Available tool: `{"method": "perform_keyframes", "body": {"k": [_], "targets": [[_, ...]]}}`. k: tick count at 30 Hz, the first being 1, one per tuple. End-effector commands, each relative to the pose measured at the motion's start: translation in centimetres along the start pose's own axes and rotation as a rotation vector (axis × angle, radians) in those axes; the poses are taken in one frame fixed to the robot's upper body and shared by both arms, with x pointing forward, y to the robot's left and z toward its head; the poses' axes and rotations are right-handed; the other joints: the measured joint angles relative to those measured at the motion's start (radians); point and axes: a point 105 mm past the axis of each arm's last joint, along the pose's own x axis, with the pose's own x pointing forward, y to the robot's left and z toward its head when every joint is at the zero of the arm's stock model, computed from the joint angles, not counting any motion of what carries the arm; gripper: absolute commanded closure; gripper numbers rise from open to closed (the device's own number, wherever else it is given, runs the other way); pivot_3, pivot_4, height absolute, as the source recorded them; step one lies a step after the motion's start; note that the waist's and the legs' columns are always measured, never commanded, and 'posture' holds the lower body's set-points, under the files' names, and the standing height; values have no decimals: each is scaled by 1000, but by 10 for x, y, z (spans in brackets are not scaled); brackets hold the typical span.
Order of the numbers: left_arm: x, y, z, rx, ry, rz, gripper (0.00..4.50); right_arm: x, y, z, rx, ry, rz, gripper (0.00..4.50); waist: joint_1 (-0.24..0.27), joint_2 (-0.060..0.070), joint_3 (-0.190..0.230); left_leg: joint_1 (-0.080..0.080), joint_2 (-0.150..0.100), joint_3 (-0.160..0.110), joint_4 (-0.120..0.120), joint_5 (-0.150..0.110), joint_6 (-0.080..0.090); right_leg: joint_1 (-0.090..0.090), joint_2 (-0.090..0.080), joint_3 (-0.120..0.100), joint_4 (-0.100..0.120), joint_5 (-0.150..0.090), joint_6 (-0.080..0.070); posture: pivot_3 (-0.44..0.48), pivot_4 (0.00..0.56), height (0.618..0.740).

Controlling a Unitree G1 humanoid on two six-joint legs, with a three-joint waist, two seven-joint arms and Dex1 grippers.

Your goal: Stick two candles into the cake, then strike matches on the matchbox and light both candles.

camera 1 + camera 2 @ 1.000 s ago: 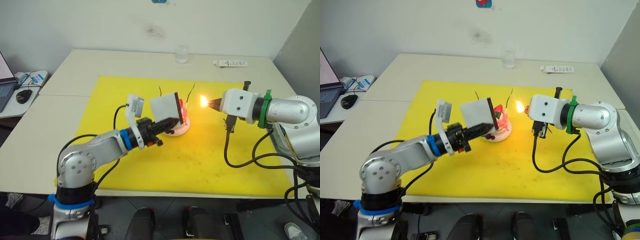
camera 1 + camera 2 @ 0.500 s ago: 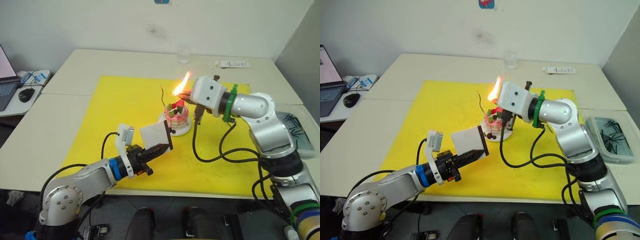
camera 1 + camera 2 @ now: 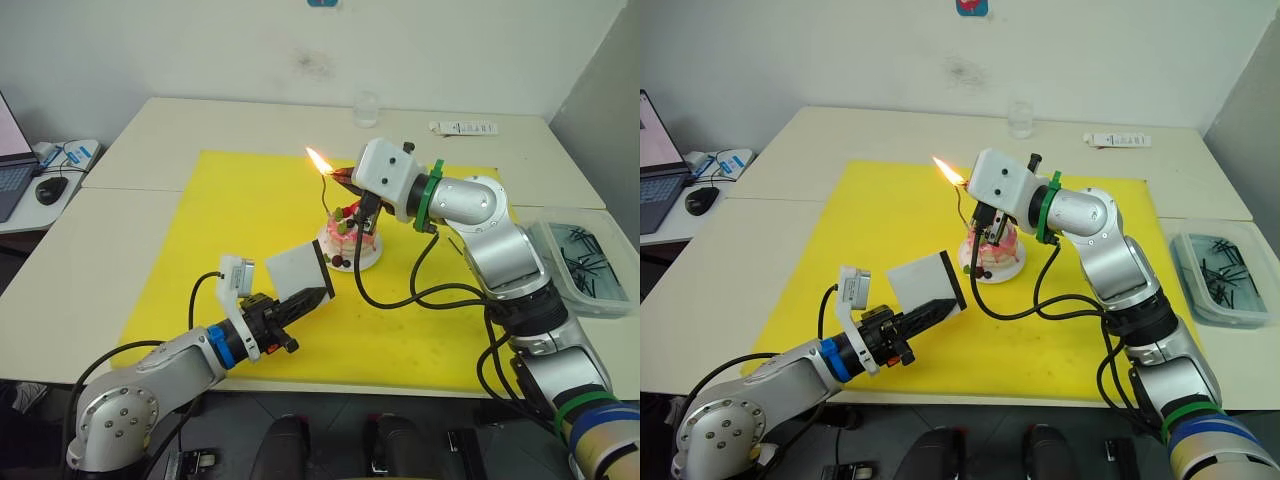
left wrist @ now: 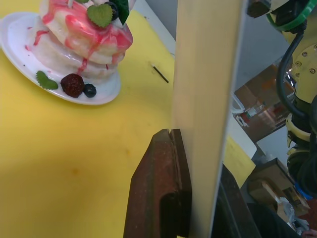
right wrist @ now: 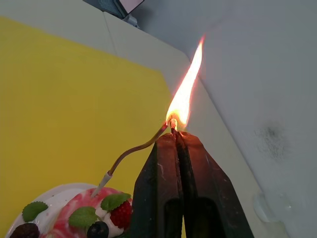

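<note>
Cake (image 3: 354,231) time, and it sits mid-mat on its white plate (image 4: 106,94), pink glaze dripping down soft round layers, strawberry, green leaves and dark berries on top. Widest of all is the pale table (image 3: 150,130) against a plain white wall, a laptop and mouse on the side desk at the robot's left, then the big matte yellow mat (image 3: 240,220) spread across the middle. A clear glass (image 3: 365,108) and a white remote (image 3: 460,127) lie beyond the mat, and a clear tub of dark sticks (image 3: 585,265) sits at the robot's right. Now the right gripper (image 5: 174,139), hanging just above the cake, fingers pinched tight on a burning match (image 5: 173,124), a tall orange flame (image 3: 318,159) leaping off it right at the tip of a thin wavy candle (image 5: 136,151) that rises from the cake. Nearer the front edge, the left gripper (image 3: 308,298) clamps the flat white matchbox (image 3: 295,271), held on edge, clear of the mat, well short of the cake.
</note>
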Motion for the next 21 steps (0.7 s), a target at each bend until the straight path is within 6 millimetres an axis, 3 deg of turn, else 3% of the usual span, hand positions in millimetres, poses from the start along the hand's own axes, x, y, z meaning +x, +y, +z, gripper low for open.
{"method": "perform_keyframes", "body": {"k": [1, 21], "targets": [[-1, -12, 7, 29, -30, -37, 4500, 1, -8, 12, -43, -33, -34, 4457, 0, 0, 0, 0, 0, 0, 0, 0, 0, 0, 0, 0, 0, 0, 0, 0, 150, 740], [2, -8, 13, 42, -36, -31, 4500, 10, -7, 9, -54, -35, -23, 4457, 0, 0, 0, 0, 0, 0, -1, 0, 0, -1, 0, 0, 0, 0, 0, 0, 150, 740]]}}
